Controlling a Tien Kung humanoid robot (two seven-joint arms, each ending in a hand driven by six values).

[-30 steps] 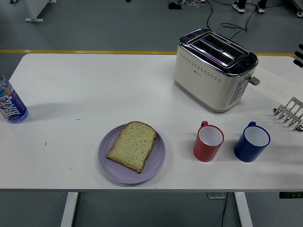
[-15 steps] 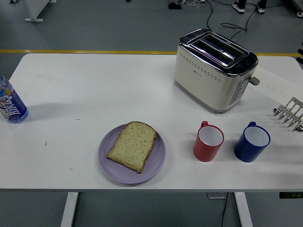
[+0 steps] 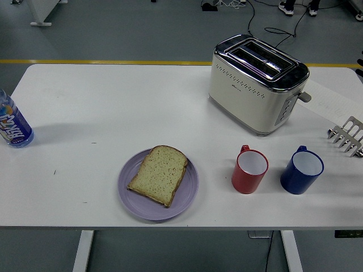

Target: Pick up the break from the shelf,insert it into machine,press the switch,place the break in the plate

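A slice of bread (image 3: 159, 174) lies flat on the purple plate (image 3: 128, 193) near the table's front, left of centre. The cream and chrome toaster (image 3: 249, 90) stands at the back right; both its slots show no bread and its side lever (image 3: 305, 97) sticks out to the right. The metal toast rack (image 3: 347, 136) at the right edge holds nothing. Only a black sliver of my right hand (image 3: 361, 61) shows at the right edge, behind the rack and far from the bread. My left hand is out of view.
A red mug (image 3: 249, 170) and a blue mug (image 3: 302, 170) stand side by side in front of the toaster. A blue-labelled bottle (image 3: 11, 126) sits at the left edge. A sheet of paper (image 3: 329, 100) lies beside the toaster.
The black tips of my right hand have drawn back towards the right edge, leaving only a sliver. Nothing on the table has moved.
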